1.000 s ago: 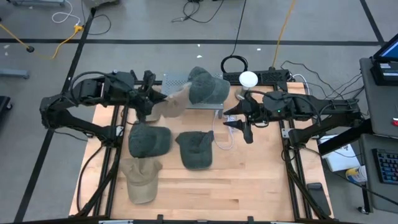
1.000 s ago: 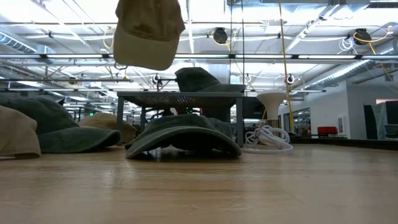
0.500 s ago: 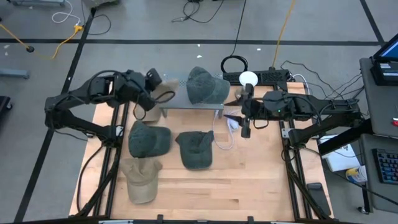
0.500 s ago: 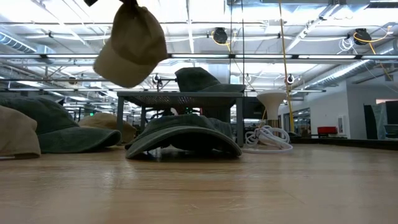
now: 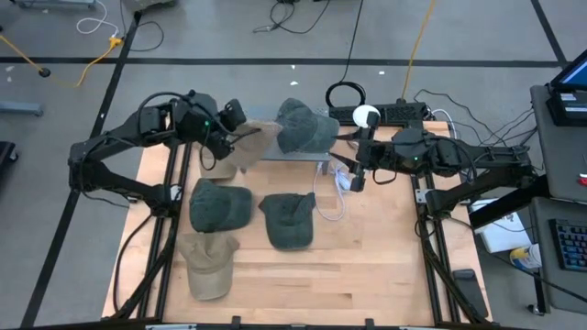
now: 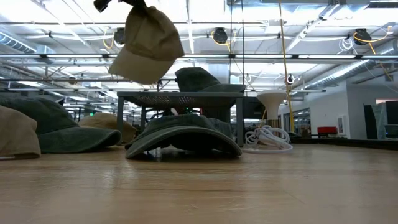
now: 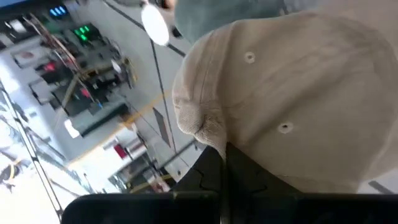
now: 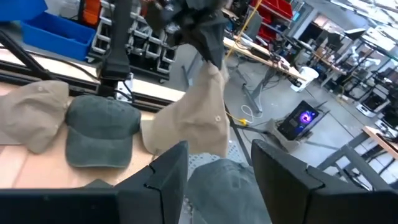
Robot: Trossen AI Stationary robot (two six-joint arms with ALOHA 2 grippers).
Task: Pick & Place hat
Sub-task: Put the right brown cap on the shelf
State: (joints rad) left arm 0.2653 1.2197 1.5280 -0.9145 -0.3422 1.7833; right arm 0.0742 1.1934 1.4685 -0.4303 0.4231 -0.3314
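High view: left gripper (image 5: 229, 137) clamped on tan hat (image 5: 249, 144), aloft beside rack (image 5: 275, 154). Right gripper (image 5: 353, 174) part open, empty.

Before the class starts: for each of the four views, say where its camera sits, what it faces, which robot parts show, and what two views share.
High: overhead, straight down; both arms, left gripper, right gripper.
Low: tabletop height, level; tan hat hanging over the caps.
Left wrist: behind its fingers pinching the tan hat.
Right wrist: past its spread fingers, toward the left arm.
Shared: the tan hat, in all four views.
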